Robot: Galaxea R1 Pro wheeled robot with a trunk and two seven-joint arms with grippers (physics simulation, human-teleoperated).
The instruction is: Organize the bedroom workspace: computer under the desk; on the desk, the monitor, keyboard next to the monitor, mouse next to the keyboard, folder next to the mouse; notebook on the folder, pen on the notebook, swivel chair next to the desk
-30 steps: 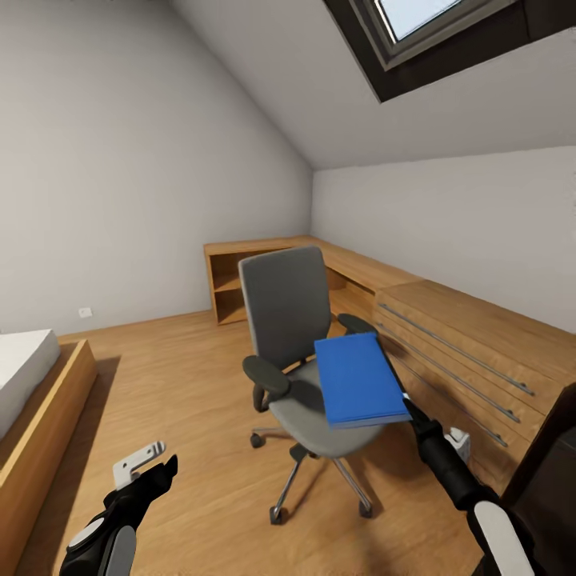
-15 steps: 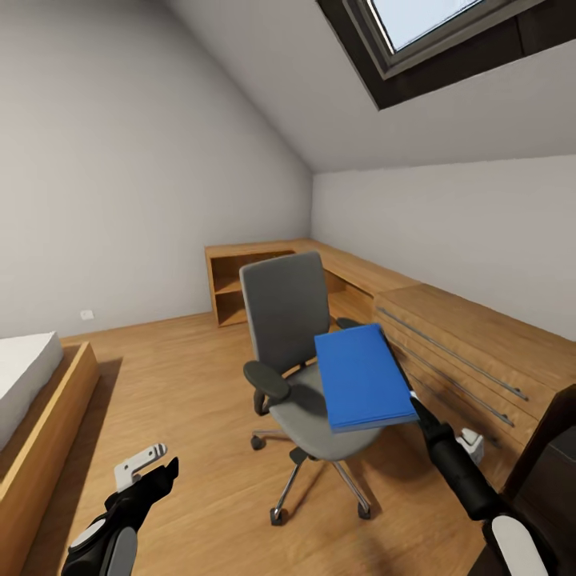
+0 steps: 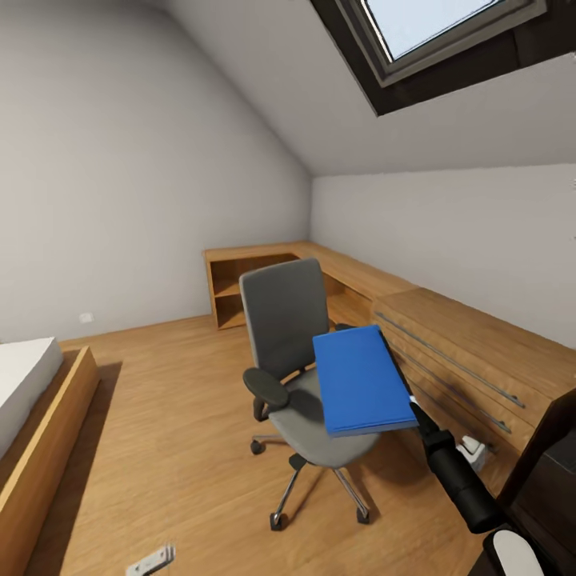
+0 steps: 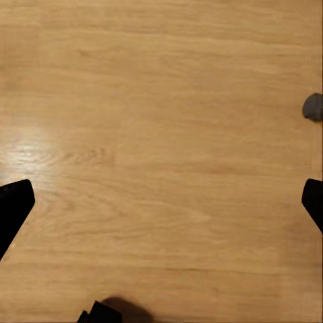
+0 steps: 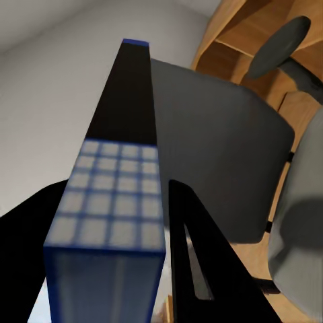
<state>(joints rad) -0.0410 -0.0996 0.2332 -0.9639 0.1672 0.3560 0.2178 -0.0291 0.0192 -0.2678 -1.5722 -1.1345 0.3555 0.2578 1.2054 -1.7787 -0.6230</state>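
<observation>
Right gripper (image 5: 158,269): jaws clamped on blue folder (image 3: 358,381), held flat, lifted above seat of swivel chair (image 3: 292,352).
Left gripper (image 4: 161,202): fingers spread wide, nothing between, wooden floor (image 3: 184,416) below.
Chair: grey, on castors, mid-room, close to low drawer unit (image 3: 472,360) at right.
Bed frame (image 3: 40,432): left edge.
Corner shelving (image 3: 240,284): far wall.
Skylight (image 3: 432,32): overhead.
Change: left arm dropped out of head view; folder slightly higher over seat.
</observation>
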